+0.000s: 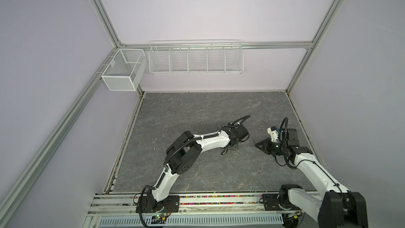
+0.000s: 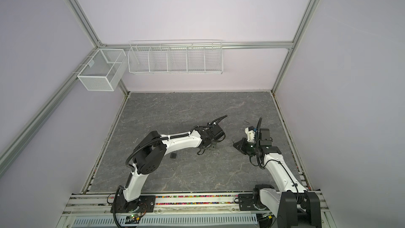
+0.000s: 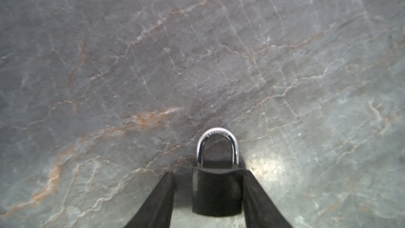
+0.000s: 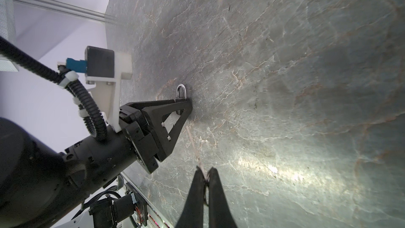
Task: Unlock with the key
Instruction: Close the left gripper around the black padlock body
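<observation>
So the left gripper (image 3: 208, 173) has its jaws spread around the black padlock (image 3: 217, 189), probably to brace it, while the right gripper's (image 4: 205, 169) jaws pinch the key (image 4: 201, 165) near it, ready for insertion.

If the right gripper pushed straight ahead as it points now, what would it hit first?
Probably the table top, short of the left gripper and the padlock; the key it holds would touch first. Depth is unclear.
</observation>
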{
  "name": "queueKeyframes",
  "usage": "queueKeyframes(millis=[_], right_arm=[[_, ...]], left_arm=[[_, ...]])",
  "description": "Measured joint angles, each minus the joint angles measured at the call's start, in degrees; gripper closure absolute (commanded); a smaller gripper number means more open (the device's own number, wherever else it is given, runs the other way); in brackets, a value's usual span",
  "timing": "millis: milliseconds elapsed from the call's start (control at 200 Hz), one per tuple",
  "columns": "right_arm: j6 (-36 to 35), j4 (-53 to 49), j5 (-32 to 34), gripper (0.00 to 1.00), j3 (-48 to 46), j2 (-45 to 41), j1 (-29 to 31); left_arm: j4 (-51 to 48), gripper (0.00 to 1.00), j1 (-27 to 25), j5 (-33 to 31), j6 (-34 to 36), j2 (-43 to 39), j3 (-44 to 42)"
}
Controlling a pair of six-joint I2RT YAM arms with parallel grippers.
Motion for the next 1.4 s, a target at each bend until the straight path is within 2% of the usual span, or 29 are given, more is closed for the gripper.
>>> queueKeyframes(millis=[445, 1400], right_arm=[[0.0, 0.4, -0.4, 0.94, -0.1, 0.1, 0.0], [1.1, 1.3, -0.7, 0.94, -0.1, 1.0, 0.0]], left_arm=[[-2.9, 0.57, 0.0, 0.5, 0.7, 3.2, 5.4], [-1.1, 0.64, -0.1, -0.3, 0.9, 2.1, 2.9]])
